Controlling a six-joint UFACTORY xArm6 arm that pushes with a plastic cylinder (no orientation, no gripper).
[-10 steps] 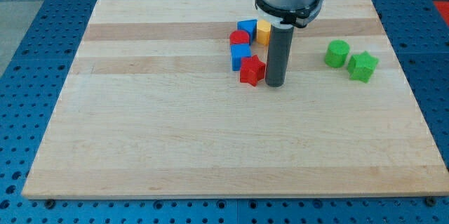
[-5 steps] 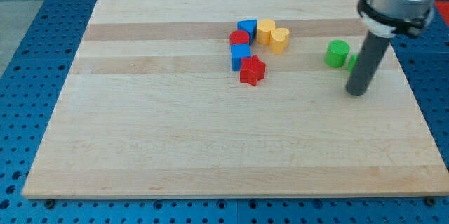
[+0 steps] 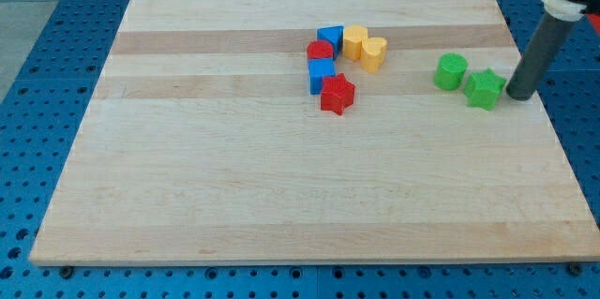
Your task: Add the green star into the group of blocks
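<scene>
The green star lies near the board's right edge, with a green cylinder just to its upper left. My tip stands just right of the green star, close to it or touching. The group sits at the upper middle: a blue block, a red cylinder, a second blue block, a red star, a yellow block and a yellow heart.
The wooden board lies on a blue perforated table. The board's right edge runs just beyond my tip.
My tip has swept from beside the red star across to the right, passing below the green blocks, and now stands right of the green star. No block has visibly moved.
</scene>
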